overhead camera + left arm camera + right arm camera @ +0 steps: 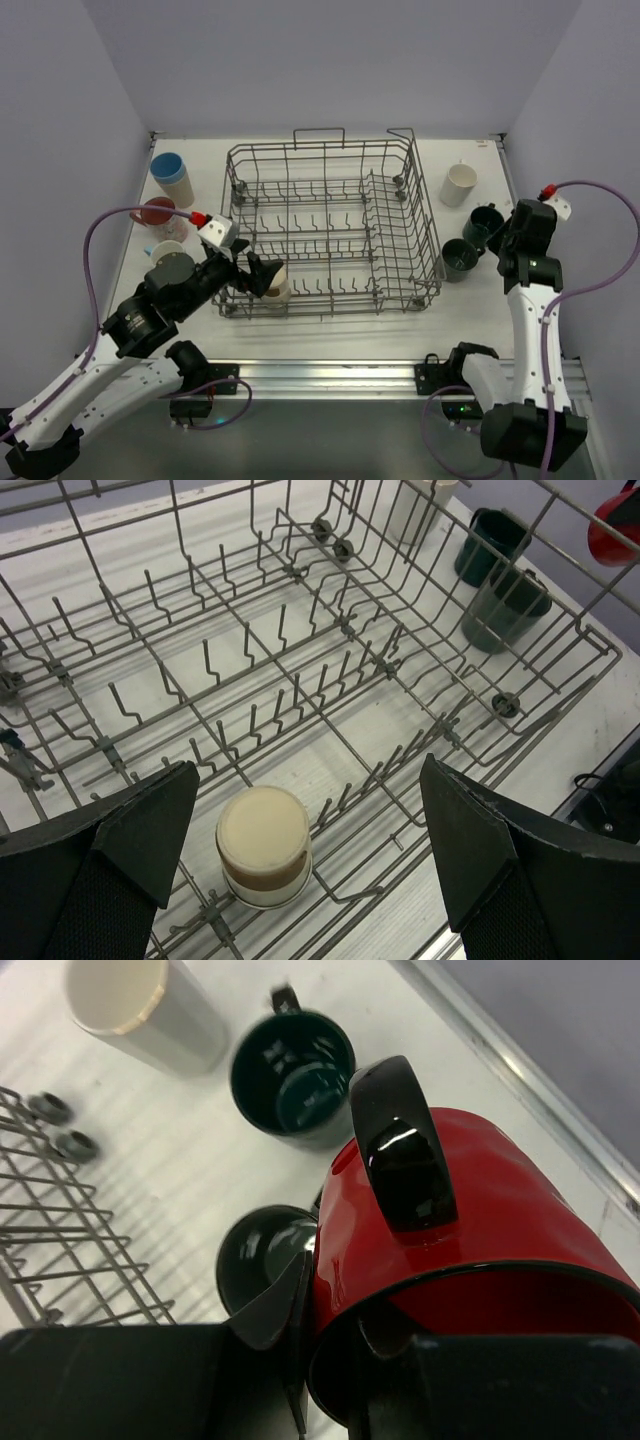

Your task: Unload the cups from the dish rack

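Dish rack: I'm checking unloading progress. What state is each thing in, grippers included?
Dish rack: holds one cup.
Beige cup: upside down in the rack.
Left gripper: open, near the beige cup.
Right gripper: shut on red mug.
Red mug: held in the air.
Green mugs: upright, empty.

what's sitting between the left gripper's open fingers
An upside-down cream cup, standing untouched on the dish rack wires; the left wrist view shows it.
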